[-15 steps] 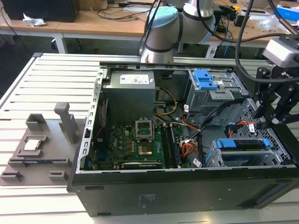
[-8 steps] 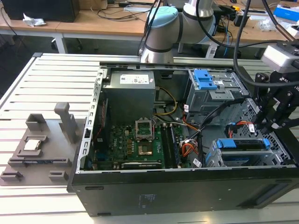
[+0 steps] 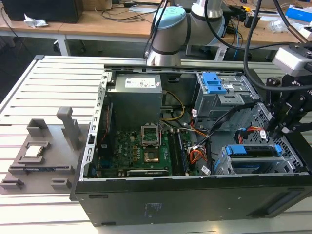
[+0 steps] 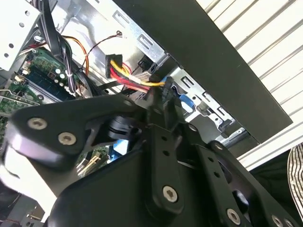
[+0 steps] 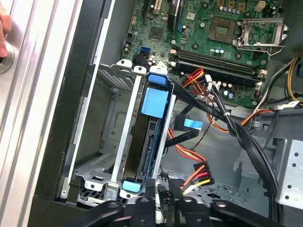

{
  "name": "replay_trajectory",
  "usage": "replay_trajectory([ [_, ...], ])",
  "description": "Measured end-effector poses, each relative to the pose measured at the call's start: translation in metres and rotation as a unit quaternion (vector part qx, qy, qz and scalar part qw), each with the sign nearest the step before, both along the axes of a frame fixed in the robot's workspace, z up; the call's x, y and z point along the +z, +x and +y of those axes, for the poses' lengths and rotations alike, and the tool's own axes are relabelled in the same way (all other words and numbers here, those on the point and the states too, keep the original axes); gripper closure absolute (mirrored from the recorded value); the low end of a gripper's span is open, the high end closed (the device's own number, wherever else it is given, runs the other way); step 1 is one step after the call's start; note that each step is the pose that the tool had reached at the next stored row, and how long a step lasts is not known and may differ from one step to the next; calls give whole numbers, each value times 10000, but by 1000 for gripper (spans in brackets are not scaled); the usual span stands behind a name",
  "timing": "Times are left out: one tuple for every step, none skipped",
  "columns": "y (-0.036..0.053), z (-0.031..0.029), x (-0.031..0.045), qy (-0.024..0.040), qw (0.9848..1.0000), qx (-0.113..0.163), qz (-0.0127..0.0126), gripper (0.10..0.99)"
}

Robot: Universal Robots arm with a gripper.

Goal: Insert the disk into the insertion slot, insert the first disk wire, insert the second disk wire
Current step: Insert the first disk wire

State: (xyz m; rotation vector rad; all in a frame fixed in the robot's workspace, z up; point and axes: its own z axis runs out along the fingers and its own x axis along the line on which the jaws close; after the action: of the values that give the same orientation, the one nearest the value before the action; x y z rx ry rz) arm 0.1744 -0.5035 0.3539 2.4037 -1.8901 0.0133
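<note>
The disk (image 3: 256, 151), silver-grey in a bright blue carrier, sits inside the insertion slot (image 3: 223, 165), the low perforated cage at the case's front on the exterior view's right. In the first wrist view the disk (image 5: 152, 137) shows edge-on between the rails of the insertion slot (image 5: 111, 124). My gripper (image 3: 282, 130) hangs just behind the disk's rear end. Its jaws are closing on the black plug of a disk wire (image 5: 190, 185) with yellow, red and black strands, close above the disk's rear edge. In the second wrist view, that disk wire (image 4: 137, 82) runs into my gripper (image 4: 160, 100).
A taller cage with a blue latch (image 3: 214, 84) stands behind the slot. A loose blue flat plug (image 5: 189, 124) and cable bundles (image 5: 246, 142) cross beside the disk. The motherboard (image 3: 141, 151) covers part of the case floor. A hand (image 5: 3, 33) rests on the slatted table outside the case.
</note>
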Motion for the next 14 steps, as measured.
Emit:
replay_trajectory([
  [0, 0, 0, 0, 10000, 0, 0, 922],
  [0, 0, 0, -1, 10000, 0, -1, 922],
  [0, 0, 1, -1, 10000, 0, -1, 922],
  [0, 0, 0, -1, 10000, 0, -1, 922],
  [0, 0, 0, -1, 10000, 0, -1, 922],
  [0, 0, 1, -1, 10000, 0, -1, 922],
  [0, 0, 0, -1, 10000, 0, -1, 922],
  [0, 0, 0, -1, 10000, 0, -1, 922],
  [-4, 0, 0, -1, 10000, 0, -2, 922],
  [-25, 0, -1, 0, 10000, 0, -3, 922],
  [-46, 0, 0, -1, 10000, -1, -5, 922],
  [-84, 0, 0, -1, 10000, -1, -9, 922],
  [-115, 0, 0, -1, 10000, -4, -10, 922],
  [-125, 0, -2, -3, 10000, -12, -11, 922],
])
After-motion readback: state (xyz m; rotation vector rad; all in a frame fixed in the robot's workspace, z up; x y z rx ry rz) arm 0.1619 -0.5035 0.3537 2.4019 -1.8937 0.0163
